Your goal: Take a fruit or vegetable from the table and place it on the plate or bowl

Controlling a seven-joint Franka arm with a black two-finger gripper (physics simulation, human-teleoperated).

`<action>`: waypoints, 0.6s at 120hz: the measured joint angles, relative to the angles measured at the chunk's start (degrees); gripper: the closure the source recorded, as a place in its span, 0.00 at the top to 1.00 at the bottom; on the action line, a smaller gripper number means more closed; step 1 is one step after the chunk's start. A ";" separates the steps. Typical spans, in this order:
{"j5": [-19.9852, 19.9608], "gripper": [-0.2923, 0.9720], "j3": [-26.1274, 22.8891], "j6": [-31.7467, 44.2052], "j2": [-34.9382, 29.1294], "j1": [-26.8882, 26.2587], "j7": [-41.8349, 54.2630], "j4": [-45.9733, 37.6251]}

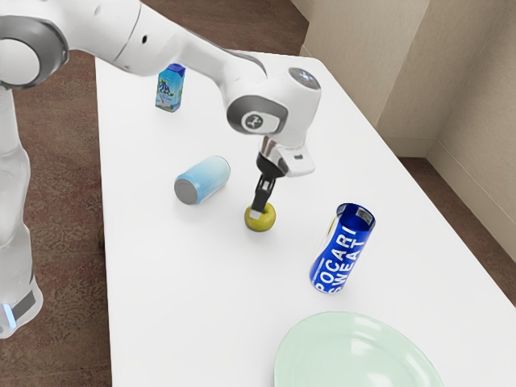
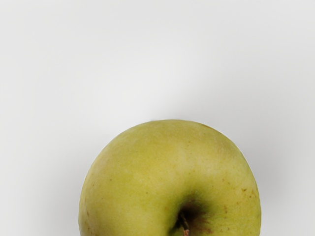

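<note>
A yellow-green apple [image 1: 260, 218] stands on the white table [image 1: 185, 274], stem up. My gripper [image 1: 259, 211] has come down to just above it, not yet touching it. In the wrist view the apple [image 2: 170, 182] sits directly beneath my hand, its stem hollow facing the camera and bare table around it. A pale green plate [image 1: 357, 355] lies at the table's near edge, toward the exterior view's right of the apple.
A blue Pocari Sweat can [image 1: 342, 247] stands upright between the apple and the plate. A light blue can [image 1: 201, 179] lies on its side to the apple's left. A small blue-green carton [image 1: 171, 87] stands at the far side.
</note>
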 joint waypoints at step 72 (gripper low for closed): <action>-1.25 0.49 0.35 4.21 2.03 -1.83 1.29 -1.69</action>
